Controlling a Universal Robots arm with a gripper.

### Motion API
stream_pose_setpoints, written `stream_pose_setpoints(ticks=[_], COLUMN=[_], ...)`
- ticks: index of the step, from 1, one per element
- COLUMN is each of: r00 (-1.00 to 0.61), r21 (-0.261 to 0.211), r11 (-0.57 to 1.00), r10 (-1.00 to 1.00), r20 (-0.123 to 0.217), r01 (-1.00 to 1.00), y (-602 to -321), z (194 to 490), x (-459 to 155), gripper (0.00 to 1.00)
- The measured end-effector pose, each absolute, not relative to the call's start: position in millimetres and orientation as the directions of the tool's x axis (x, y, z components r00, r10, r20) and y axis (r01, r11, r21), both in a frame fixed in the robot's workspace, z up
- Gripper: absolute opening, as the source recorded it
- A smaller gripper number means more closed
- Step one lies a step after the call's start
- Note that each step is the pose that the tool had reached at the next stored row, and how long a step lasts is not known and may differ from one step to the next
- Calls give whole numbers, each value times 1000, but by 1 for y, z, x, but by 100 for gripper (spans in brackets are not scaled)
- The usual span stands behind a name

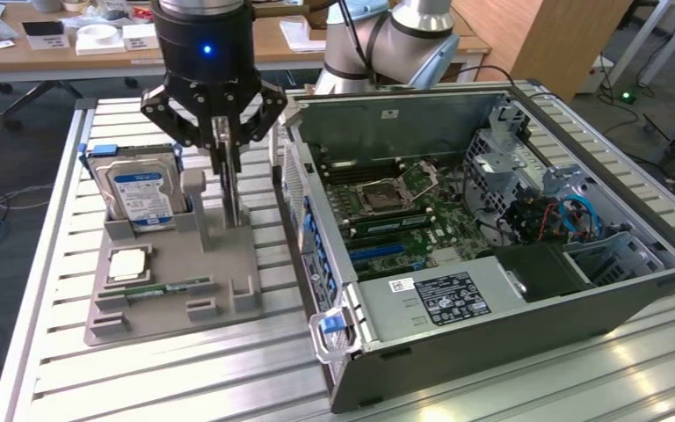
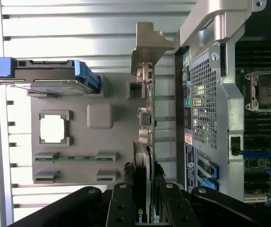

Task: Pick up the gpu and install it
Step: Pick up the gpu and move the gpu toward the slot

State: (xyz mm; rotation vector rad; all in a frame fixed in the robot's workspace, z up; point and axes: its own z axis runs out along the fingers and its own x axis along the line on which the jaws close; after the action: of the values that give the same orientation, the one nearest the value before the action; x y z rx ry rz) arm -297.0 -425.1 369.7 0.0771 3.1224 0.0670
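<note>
Plainly, what matters here is how the gpu (image 1: 235, 198) (image 2: 146, 118) lies against my gripper (image 1: 221, 156) (image 2: 144, 174): it stands on edge directly beneath me, a thin upright blade. Its long axis runs level from my fingers toward the top of the wrist view, with the silver bracket (image 2: 149, 45) at the far end. My fingers (image 2: 126, 198) are closed onto it, one on each flat face, at the edge nearest my wrist. I cannot tell whether its lower edge sits in the tray's slot or hangs just above it. The open computer case (image 1: 526, 290) lies just beside the tray, toward the exterior view's right, with its motherboard (image 1: 396, 207) facing up and a blue expansion slot (image 1: 382, 253) lying flat on it. By my judgement, the card's long axis stands crosswise to that slot rather than along it.
</note>
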Motion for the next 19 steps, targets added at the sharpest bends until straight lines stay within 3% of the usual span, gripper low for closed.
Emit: stream_pose_setpoints(ticks=[19], r00=[-999], r21=[39], r11=[998], r10=[50], r20=[-17], r01=[49], y=[-424], z=[410], x=[-297], gripper=[26])
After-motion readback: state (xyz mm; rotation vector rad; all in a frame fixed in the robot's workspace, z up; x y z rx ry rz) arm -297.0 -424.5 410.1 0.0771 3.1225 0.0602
